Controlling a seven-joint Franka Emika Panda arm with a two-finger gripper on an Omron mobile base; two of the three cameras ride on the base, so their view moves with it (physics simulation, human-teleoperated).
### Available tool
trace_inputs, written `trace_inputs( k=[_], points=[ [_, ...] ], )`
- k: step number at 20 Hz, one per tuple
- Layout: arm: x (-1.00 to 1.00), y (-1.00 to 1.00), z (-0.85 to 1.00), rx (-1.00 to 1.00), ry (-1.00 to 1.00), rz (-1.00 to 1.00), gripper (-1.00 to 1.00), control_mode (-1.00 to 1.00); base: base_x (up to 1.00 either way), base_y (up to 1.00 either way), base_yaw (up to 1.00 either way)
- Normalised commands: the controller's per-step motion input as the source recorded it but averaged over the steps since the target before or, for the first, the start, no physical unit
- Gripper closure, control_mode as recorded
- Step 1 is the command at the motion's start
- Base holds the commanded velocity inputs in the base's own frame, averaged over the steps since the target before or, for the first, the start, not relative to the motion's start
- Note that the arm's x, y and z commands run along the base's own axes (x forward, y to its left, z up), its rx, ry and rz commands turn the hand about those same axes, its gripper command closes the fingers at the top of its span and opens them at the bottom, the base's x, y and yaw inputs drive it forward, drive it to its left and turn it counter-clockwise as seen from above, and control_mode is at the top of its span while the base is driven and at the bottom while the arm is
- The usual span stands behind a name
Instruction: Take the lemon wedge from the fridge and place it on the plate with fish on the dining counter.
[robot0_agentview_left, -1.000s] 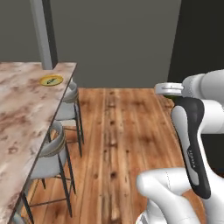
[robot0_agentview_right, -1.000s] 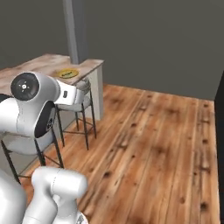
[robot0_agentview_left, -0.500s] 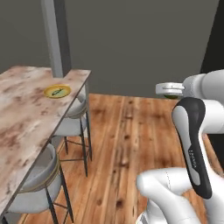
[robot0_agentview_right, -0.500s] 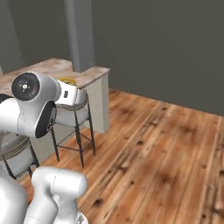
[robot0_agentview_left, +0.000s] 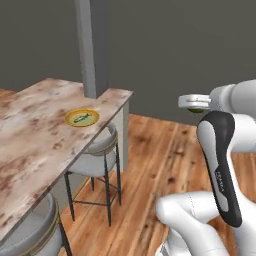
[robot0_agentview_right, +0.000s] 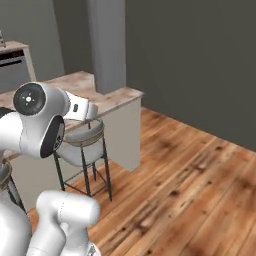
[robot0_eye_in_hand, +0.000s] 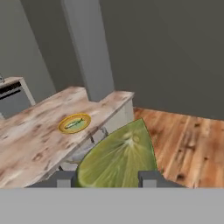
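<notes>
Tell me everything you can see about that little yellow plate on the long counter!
The small round yellow plate looks smooth and glossy, with a raised rim. It lies flat on the mottled reddish-brown and cream stone counter top, near the end by the grey pillar. A small grey-green fish piece rests in its middle. Nothing else touches it. In the hand view it sits beyond the held lemon wedge.

1. The lemon wedge (robot0_eye_in_hand: 118, 162) is yellow-green with pale streaks.
2. The tabletop (robot0_agentview_left: 30, 145) is mottled reddish-brown and cream.
3. On the tabletop, the plate with fish (robot0_agentview_left: 82, 118) is yellow, its fish grey-green.
4. Beside the tabletop, the floor (robot0_agentview_right: 190, 190) is warm orange-brown wood.
</notes>
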Motion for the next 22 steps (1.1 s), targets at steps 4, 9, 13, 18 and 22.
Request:
trace_inputs(
  k=[4,9,13,18,22],
  points=[
    [0.0,0.0,0.0,0.0,0.0,0.0,1.0,1.0,1.0,-0.06,0.44],
    [0.0,0.0,0.0,0.0,0.0,0.0,1.0,1.0,1.0,0.0,0.41],
    [0.0,0.0,0.0,0.0,0.0,0.0,1.0,1.0,1.0,0.02,0.34],
    [0.0,0.0,0.0,0.0,0.0,0.0,1.0,1.0,0.97,0.01,0.14],
    [0.0,0.0,0.0,0.0,0.0,0.0,1.0,1.0,0.93,0.01,0.0]
  ],
)
